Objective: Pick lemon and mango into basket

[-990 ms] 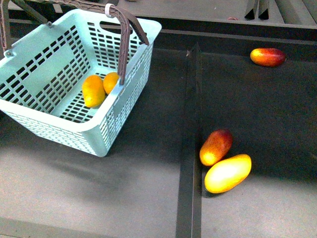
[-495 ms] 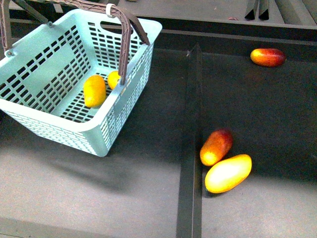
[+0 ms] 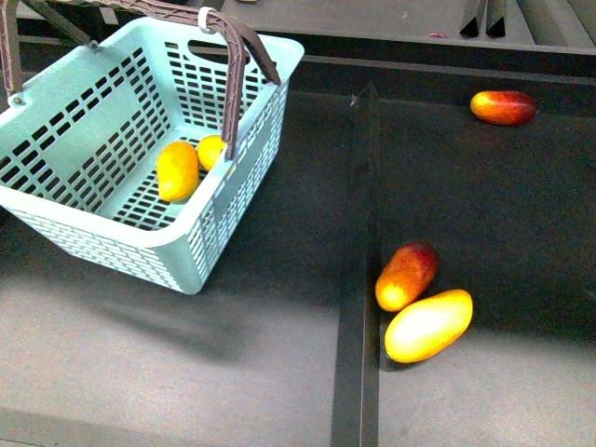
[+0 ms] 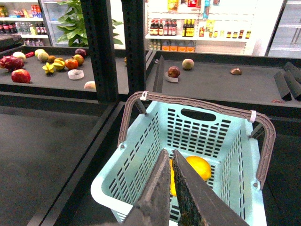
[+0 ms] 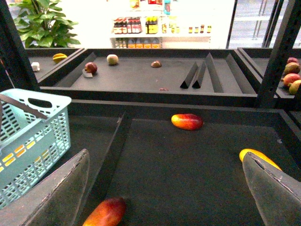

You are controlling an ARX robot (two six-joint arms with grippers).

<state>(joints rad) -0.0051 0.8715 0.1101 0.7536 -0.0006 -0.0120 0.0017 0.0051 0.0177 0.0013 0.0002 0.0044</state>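
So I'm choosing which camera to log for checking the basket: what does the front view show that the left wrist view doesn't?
Only the front view shows two red-blushed mangoes and a paler yellow mango outside. Only the left wrist view shows the left gripper, jaws nearly together above the basket, and distant produce shelves. Both show the basket with yellow fruit inside.

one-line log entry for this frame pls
mango: in basket | lemon: in basket, beside mango | left hand: shut, empty, above basket | right hand: open, empty
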